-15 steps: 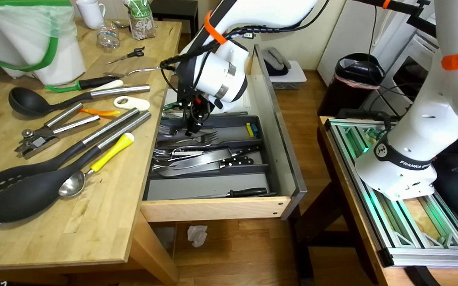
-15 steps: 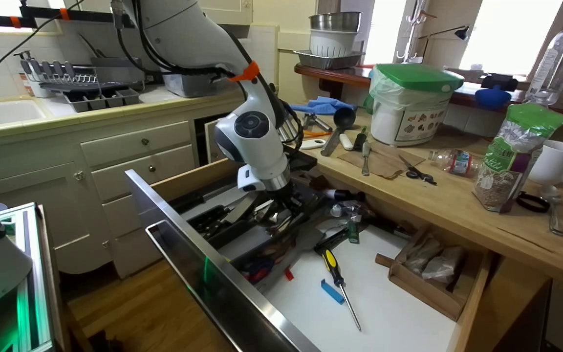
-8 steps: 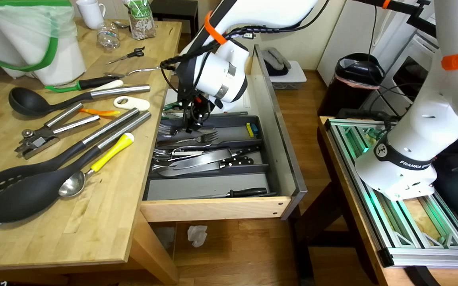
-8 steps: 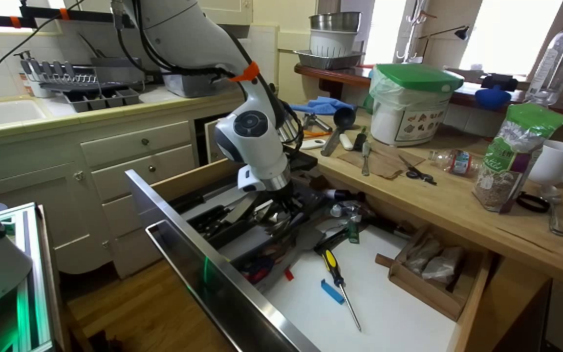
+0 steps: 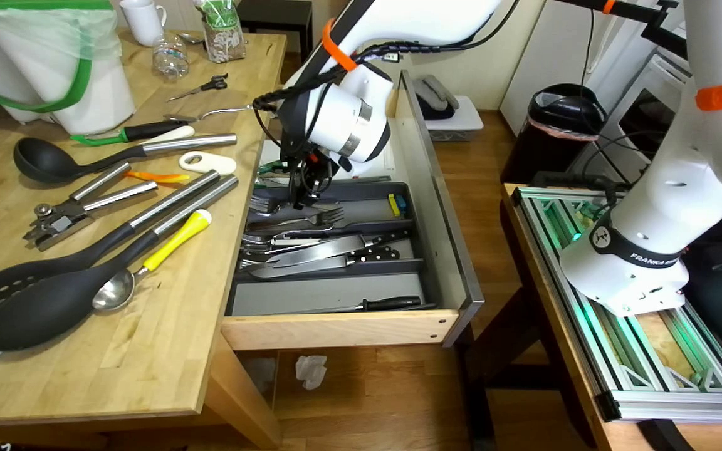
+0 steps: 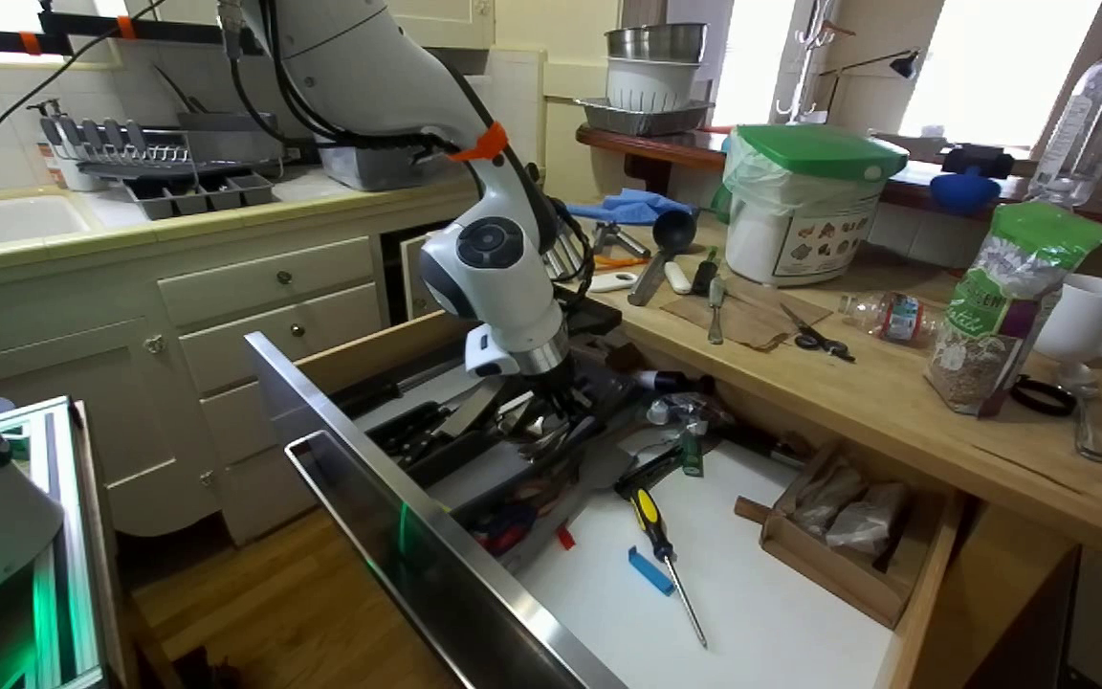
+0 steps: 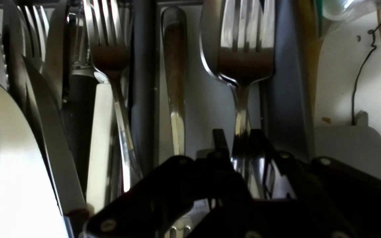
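Hand spread, a fork in its gap; gray cutlery tray, open drawer, knives nearby

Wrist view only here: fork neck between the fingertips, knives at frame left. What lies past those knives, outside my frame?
Observer: A black-handled rod lies in the end compartment, as seen in an exterior view.
Operator: Other way, past the gripper and that fork: any tool on the white bottom of the drawer, beyond my right edge?
Observer: Yes, in an exterior view a yellow-and-black screwdriver lies there.
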